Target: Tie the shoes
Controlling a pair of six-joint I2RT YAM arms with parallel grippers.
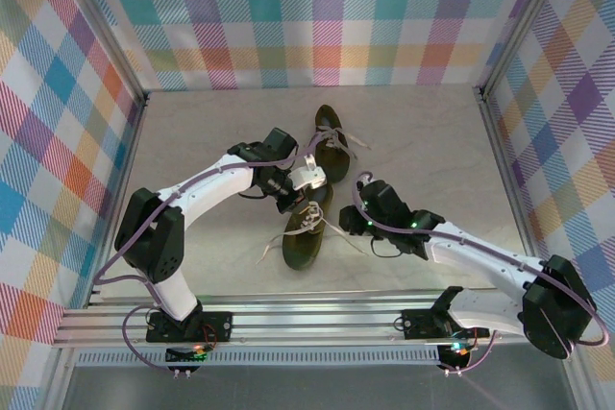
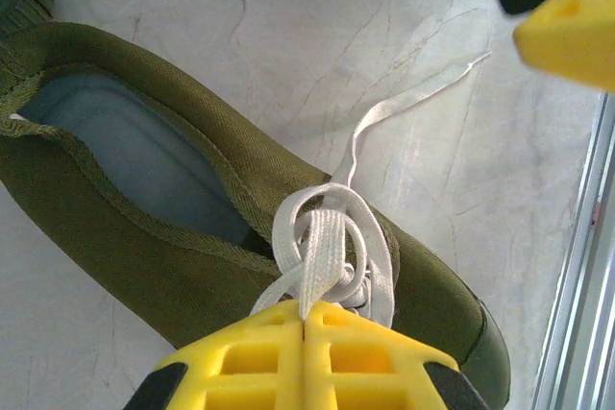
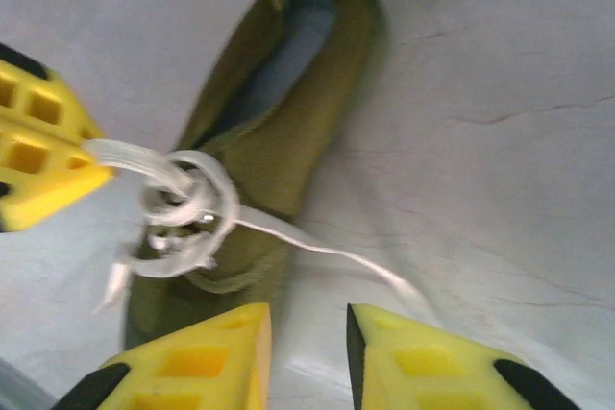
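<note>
Pinching a cream lace (image 2: 322,261) over the olive shoe (image 2: 144,237), left fingers (image 2: 231,367) meet.

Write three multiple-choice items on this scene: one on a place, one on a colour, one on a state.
1. Seen from the left wrist, with the shoe in front, the loose lace end lies:
A. inside the opening
B. over the metal rail
C. on the table

2. The shoe's upper is:
A. olive green
B. red
C. black

3. The left gripper is:
A. wide open above the toe
B. shut on the lace
C. shut on the heel

Answers:
1 C, the tip rests on the bare marbled surface beside the shoe.
2 A, the fabric is green all round the pale insole.
3 B, its yellow jaws meet with the lace loop pinched between them.
</note>
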